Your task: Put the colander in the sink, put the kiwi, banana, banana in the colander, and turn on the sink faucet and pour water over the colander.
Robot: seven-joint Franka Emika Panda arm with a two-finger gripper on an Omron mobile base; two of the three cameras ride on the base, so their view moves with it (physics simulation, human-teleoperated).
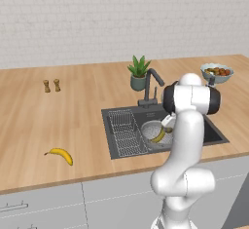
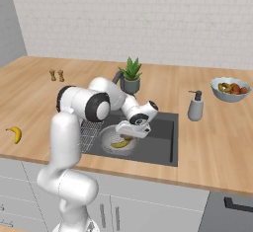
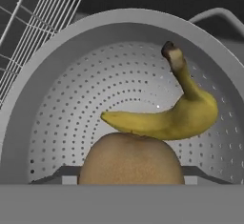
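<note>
Pale brick wall backs a long wooden counter (image 1: 73, 116), into which the dark grey rectangular sink (image 2: 160, 142) is set. Inside that sink, beside its wire rack (image 1: 124, 133), sits the round grey perforated metal colander (image 3: 71, 123). One curved yellow banana with a dark tip (image 3: 167, 118) lies in the colander's bowl. In the hand view the small brown fuzzy kiwi (image 3: 131, 160) sits between the gripper's fingers, over the colander's bowl, touching the banana's underside. The two-finger gripper (image 2: 129, 132) hangs low over the colander; the pictures do not settle whether its fingers pinch the kiwi or stand apart. A second bright yellow banana (image 1: 60, 155) lies on the counter well left of the sink. Behind the sink rises the dark grey gooseneck faucet (image 1: 151, 84).
</note>
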